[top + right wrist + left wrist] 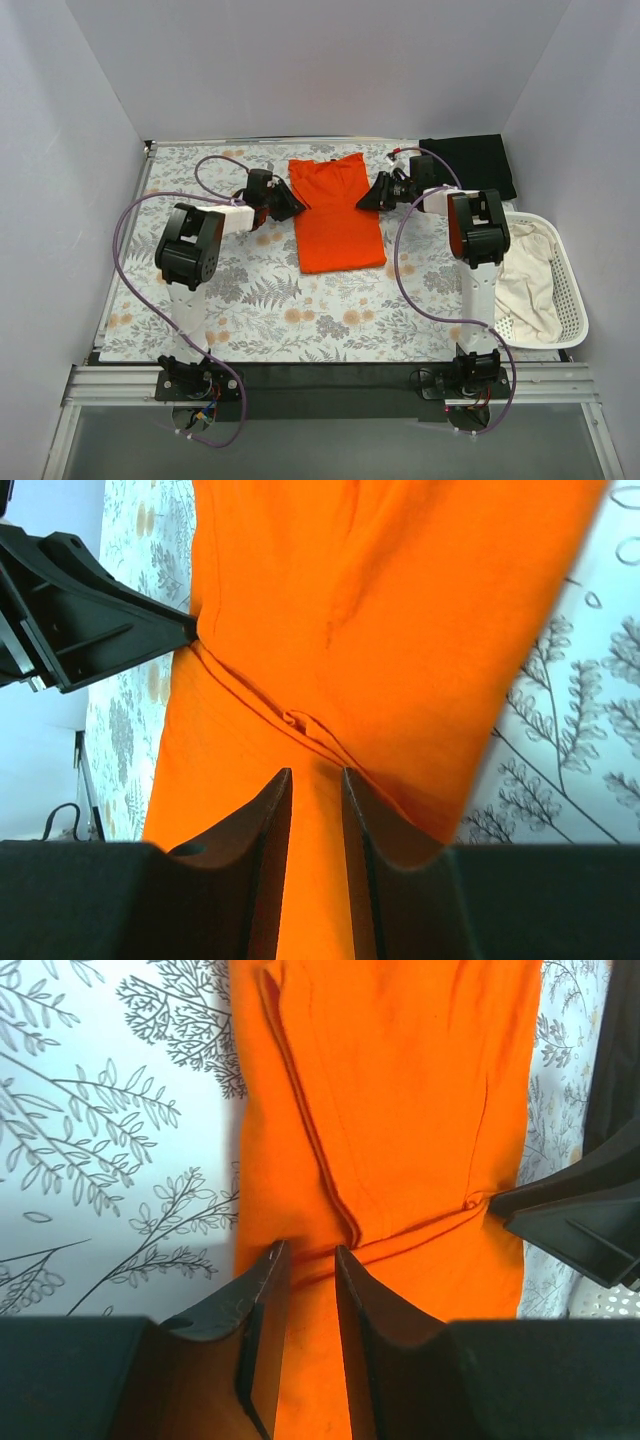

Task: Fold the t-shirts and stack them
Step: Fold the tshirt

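Orange t-shirt (335, 225): lies flat at the middle of the tabletop (260, 300), folded into a long narrow strip with its slightly wider end toward the near side.
Black t-shirt (475, 160): folded at the far right corner, well apart from the orange t-shirt.
Left tool (297, 205): at the strip's left edge, in its far half. The jaws are drawn narrow and slightly parted at the orange fabric.
Right tool (366, 200): directly opposite at the right edge. The jaws are equally narrow and slightly open at the orange fabric.
Crease (420, 1230): a raised ridge runs across the shirt from one tool to the other.
Basket (572, 300): white and slatted, at the right edge just beside the right arm. It holds a cream cloth (530, 280).
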You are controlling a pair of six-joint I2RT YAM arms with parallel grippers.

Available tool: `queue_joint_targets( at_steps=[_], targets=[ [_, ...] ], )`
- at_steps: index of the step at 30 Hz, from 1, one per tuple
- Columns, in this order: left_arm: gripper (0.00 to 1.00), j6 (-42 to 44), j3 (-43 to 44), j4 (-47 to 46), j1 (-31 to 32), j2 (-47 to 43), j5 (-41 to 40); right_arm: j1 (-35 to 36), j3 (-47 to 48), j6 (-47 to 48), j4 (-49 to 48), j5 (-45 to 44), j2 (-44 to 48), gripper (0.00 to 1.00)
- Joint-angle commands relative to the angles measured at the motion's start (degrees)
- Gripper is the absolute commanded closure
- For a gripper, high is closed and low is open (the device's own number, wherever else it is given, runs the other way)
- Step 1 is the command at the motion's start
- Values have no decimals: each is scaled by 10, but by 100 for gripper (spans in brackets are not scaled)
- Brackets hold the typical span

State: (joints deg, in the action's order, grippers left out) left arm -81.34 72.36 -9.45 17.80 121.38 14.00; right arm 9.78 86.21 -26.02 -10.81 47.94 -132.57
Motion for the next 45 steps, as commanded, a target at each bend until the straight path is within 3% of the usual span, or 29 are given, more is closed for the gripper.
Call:
queue_joint_targets(
  at_steps=[1,8,13,24,30,38,45],
  targets=[
    [73,15,-23,51,-10,-33,-26,-8,-21,4,-11,-9,39,71],
    [57,-20,-60,84,28,-187,-34,1,-125,-8,-13,5,172,71],
    [53,-61,-163,49,81,-287,-39,19,-222,-10,-31,22,246,70],
    [65,-121,-293,-18,107,-227,-33,-2,-323,11,-89,20,196,73],
    [70,-117,-341,-9,106,-239,-56,-33,-358,27,-97,24,185,73],
    [67,-76,-318,63,107,-319,-74,-29,-387,7,-99,54,267,75],
    [65,-67,-281,114,146,-365,-76,-17,-450,-3,-98,58,357,76]
  ],
)
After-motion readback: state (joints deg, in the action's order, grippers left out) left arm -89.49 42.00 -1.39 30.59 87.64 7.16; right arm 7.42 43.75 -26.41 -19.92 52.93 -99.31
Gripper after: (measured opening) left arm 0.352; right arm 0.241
